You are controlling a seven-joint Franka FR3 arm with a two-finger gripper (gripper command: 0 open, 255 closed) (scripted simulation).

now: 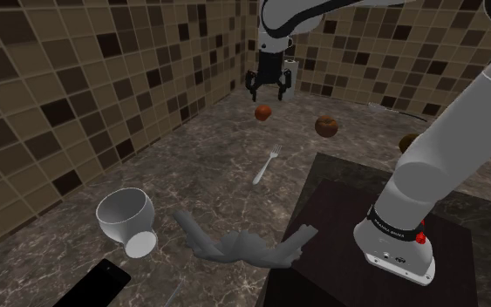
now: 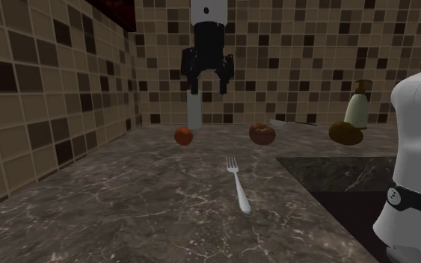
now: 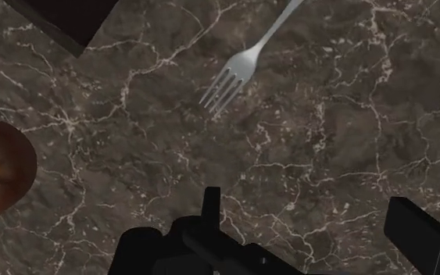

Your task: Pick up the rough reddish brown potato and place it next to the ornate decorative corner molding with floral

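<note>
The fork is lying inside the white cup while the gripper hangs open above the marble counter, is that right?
Not quite. The fork lies flat on the marble counter, well apart from the white cup, as the shoulder view shows. The gripper does hang open above the counter.

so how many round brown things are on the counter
3, in a row near the back wall: one nearest the gripper, gripper above it; the middle one; one by the soap bottle, bottle. Others may be hidden.
</note>
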